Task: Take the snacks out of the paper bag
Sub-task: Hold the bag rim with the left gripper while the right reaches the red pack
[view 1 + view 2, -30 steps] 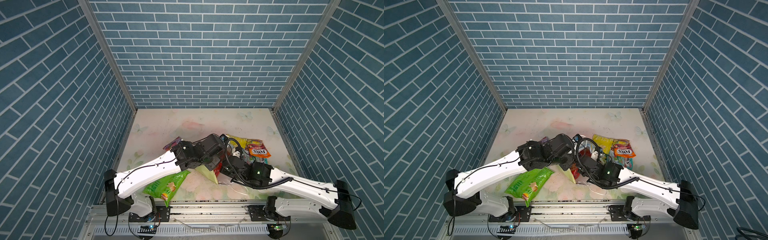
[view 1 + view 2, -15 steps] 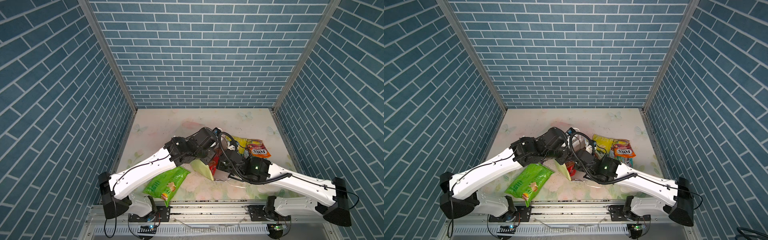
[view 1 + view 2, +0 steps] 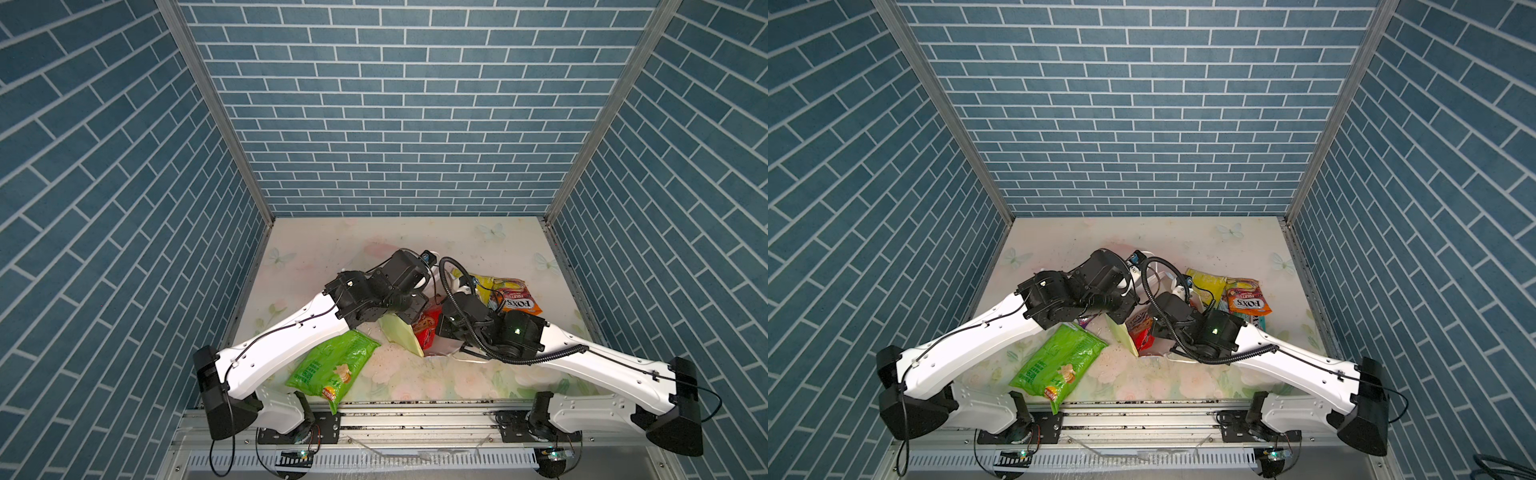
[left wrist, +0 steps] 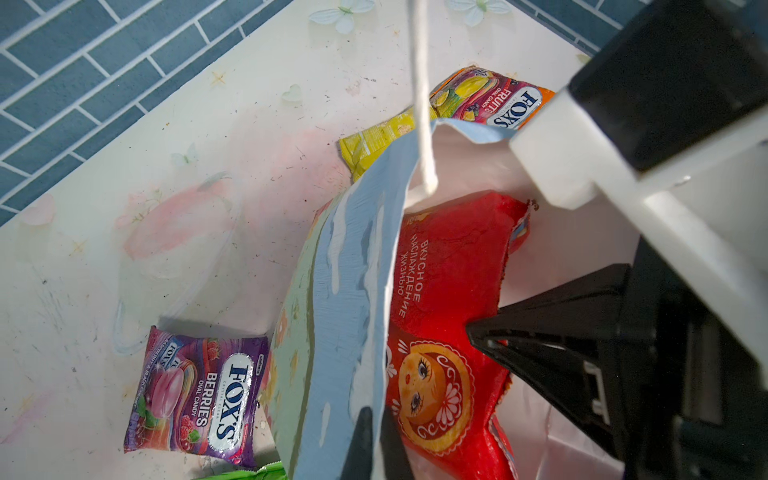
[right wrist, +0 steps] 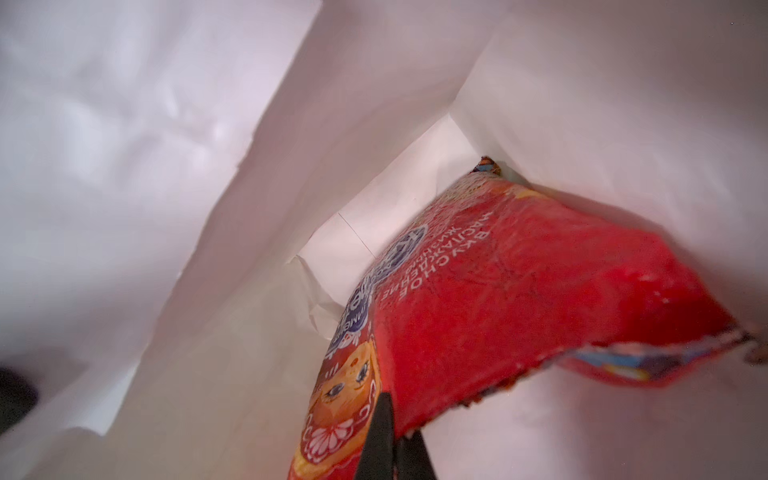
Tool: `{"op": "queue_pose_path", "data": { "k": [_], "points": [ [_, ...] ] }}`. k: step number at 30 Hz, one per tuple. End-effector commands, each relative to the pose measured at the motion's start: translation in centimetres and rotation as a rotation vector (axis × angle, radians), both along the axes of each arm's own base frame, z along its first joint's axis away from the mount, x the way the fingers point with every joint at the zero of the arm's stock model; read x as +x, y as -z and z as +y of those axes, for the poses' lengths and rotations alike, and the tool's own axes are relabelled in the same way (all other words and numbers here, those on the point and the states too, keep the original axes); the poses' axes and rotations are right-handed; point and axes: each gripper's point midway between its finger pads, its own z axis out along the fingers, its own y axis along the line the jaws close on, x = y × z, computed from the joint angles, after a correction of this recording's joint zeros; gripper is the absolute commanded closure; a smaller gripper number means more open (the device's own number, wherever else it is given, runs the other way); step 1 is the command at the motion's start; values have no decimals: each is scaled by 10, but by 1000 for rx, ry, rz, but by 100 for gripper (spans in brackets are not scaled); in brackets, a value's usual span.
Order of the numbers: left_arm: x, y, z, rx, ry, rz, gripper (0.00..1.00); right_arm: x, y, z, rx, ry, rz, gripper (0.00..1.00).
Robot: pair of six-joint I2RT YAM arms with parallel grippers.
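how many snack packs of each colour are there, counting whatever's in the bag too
green chip bag: 1
purple candy pack: 1
yellow pack: 1
orange candy pack: 1
red cookie pack: 1, inside the paper bag
total: 5 that show clearly

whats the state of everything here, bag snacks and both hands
paper bag: mouth open, not yet empty
left hand: shut on the paper bag's wall
right hand: inside the bag, shut on red cookie pack
red cookie pack: in the bag, gripped
green chip bag: out, flat on the table
purple FOX'S pack: out, on the table
orange FOX'S pack: out, on the table
yellow pack: out, on the table
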Motion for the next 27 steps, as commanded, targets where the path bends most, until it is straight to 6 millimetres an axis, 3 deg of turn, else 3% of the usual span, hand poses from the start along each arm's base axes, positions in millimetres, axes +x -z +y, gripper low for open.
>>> {"op": "queue_pose_path", "data": {
  "k": [1,16,27],
  "points": [
    [5,0,4,1,-3,-4,96,11,-48,2,70,-17,-109,100],
    [9,-4,1,4,7,-3,96,29,-93,19,106,-119,-237,100],
    [16,-3,8,12,-10,-3,96,27,-124,27,151,-204,-319,100]
  ]
}}
